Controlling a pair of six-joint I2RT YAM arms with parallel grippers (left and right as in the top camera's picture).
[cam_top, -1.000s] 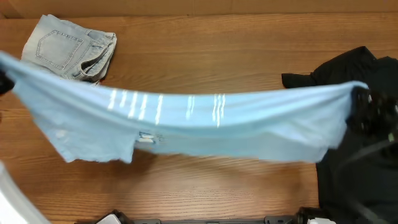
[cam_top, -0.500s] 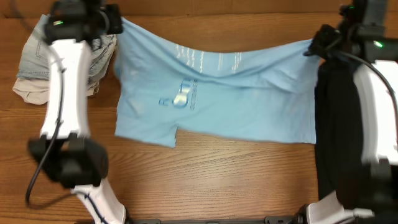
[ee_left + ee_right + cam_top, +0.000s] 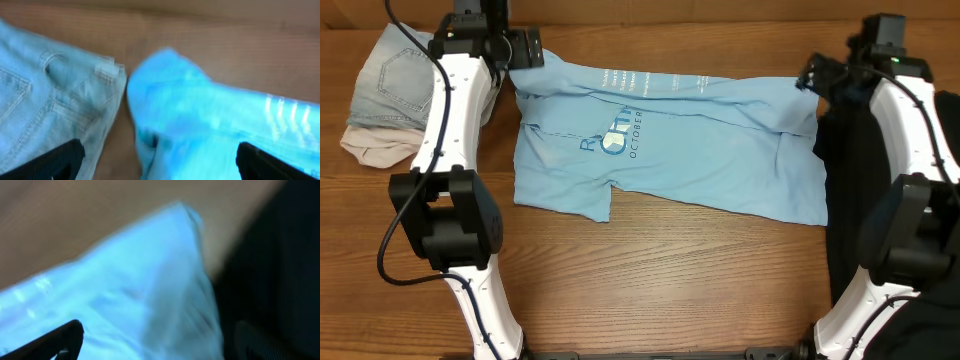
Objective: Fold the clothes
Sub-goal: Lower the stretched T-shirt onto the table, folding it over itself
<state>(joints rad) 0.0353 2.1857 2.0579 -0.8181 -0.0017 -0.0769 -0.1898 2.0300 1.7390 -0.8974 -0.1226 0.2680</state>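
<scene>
At far corners of blue T-shirt (image 3: 670, 150), left pincer (image 3: 159, 150) and right pincer (image 3: 159, 330) agape; jeans (image 3: 400, 80) left, black T-shirt (image 3: 842, 180) right.

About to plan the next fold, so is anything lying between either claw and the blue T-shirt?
Nothing visible does. The left claw and right claw are open right at the blue T-shirt's far corners. The folded jeans lie off to the left and the black shirt along its right edge, neither in between.

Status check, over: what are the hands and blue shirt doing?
Left hand and right hand open at far corners. Blue T-shirt spread on table, far part folded over. Jeans left, black shirt right, close by.
</scene>
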